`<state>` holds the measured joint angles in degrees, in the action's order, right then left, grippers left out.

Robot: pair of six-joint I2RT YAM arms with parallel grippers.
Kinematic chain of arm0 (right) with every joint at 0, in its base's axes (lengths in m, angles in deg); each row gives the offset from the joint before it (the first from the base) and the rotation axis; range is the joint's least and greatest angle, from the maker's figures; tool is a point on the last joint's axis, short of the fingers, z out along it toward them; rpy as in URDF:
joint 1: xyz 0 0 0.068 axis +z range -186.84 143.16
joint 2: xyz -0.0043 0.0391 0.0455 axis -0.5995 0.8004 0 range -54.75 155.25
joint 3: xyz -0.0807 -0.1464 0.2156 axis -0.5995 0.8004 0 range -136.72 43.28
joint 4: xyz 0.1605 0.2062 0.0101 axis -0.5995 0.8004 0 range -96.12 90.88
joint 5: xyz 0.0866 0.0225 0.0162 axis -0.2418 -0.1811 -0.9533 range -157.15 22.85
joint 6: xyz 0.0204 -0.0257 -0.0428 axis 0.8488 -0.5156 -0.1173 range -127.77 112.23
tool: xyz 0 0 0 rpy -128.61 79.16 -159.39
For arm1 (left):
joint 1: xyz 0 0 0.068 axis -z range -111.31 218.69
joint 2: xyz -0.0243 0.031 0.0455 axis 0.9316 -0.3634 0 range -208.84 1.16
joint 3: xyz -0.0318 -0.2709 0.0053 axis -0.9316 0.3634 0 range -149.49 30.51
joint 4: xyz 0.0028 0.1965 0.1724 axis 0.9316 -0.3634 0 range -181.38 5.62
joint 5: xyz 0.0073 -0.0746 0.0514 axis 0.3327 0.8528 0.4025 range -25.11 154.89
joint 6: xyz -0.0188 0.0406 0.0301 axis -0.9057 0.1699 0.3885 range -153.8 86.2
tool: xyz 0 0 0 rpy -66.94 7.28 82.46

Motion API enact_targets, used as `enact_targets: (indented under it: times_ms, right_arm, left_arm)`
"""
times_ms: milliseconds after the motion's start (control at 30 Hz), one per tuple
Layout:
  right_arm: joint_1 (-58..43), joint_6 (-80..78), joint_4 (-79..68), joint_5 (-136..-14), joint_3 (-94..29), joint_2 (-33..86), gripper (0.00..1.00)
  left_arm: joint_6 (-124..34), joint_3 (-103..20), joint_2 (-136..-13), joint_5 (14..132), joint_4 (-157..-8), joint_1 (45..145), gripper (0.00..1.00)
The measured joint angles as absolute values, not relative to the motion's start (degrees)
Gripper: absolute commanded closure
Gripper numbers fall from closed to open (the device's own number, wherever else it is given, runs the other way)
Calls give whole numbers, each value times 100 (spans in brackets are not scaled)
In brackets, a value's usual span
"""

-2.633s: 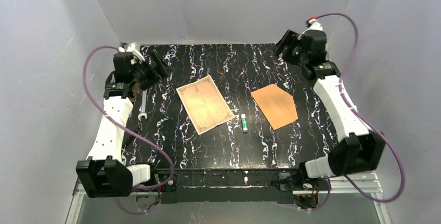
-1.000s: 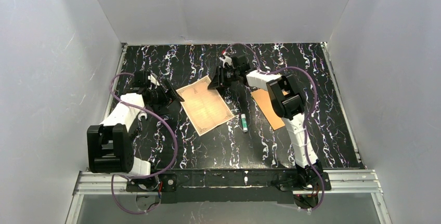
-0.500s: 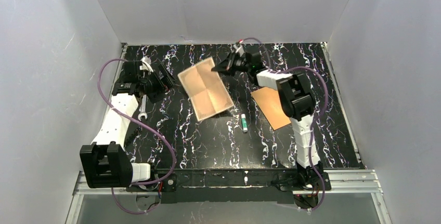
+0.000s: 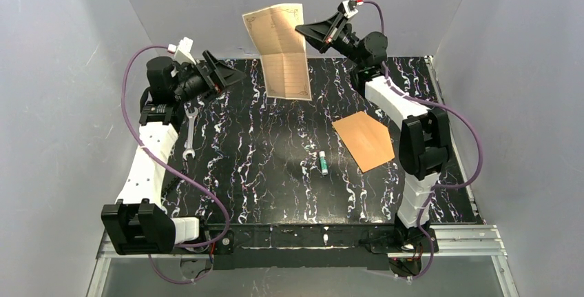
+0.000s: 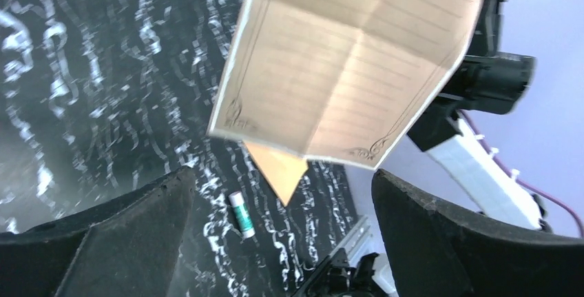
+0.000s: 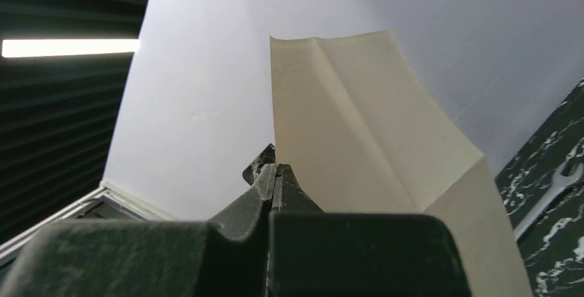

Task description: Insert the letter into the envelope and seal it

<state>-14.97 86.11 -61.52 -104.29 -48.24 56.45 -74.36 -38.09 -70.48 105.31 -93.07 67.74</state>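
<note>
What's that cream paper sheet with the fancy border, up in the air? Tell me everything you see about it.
The cream-tan paper letter is a rectangular sheet with an ornate reddish-brown border, corner flourishes and faint ruled lines. Fold creases cross its middle, so it bows slightly. It hangs roughly upright in the air above the far part of the black marbled table, touching nothing below. Only the right gripper touches it, shut on its side edge near the top.

The whole table [image 4: 262, 180] is being overlooked from high above its near edge, while the letter [image 4: 279, 52], shared by all views, is being framed closely by both wrist cameras.
</note>
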Motion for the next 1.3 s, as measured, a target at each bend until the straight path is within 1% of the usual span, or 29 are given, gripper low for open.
enact_targets:
  times_ms: [167, 400, 533, 867, 967, 1000, 1100, 1133, 1167, 1200, 1267, 1300]
  right_arm:
    - [-1466, 9118, -6147, -10217, -4824, 5383, 99]
    - [-1468, 9499, -5835, -9983, -5043, 4967, 99]
    - [-1466, 9750, -5769, -9857, -5139, 4773, 99]
    - [-1466, 10327, -5712, -9710, -5633, 4755, 99]
    - [-1457, 10454, -5594, -9710, -5670, 4740, 99]
    - [-1455, 10489, -5551, -9708, -5670, 4738, 99]
    - [-1429, 10570, -5485, -9706, -5670, 4738, 99]
    - [-1425, 10598, -5457, -9697, -5670, 4736, 99]
    - [-1425, 10611, -5439, -9682, -5670, 4736, 99]
    - [-1420, 10618, -5428, -9669, -5670, 4736, 99]
    - [-1416, 10629, -5424, -9607, -5670, 4734, 99]
    - [-1414, 10629, -5426, -9575, -5670, 4731, 99]
  left_arm:
    - [-7906, -4112, -7242, 11056, -8494, 6947, 2]
    - [-8631, -4860, -7701, 11552, -8030, 7268, 2]
    - [-9206, -5061, -7924, 11830, -7587, 7307, 2]
    - [-9783, -5131, -8268, 11860, -7056, 7371, 2]
    - [-10214, -5273, -8462, 12050, -6586, 7423, 6]
    - [-10419, -5299, -8510, 12151, -6291, 7467, 9]
    - [-10872, -5328, -8525, 12437, -5595, 7583, 32]
    - [-11001, -5356, -8523, 12516, -5370, 7611, 40]
    - [-11108, -5380, -8523, 12575, -5191, 7639, 52]
    - [-11210, -5398, -8521, 12630, -5001, 7659, 60]
    - [-11416, -5411, -8517, 12728, -4691, 7663, 82]
    - [-11503, -5411, -8517, 12761, -4575, 7663, 89]
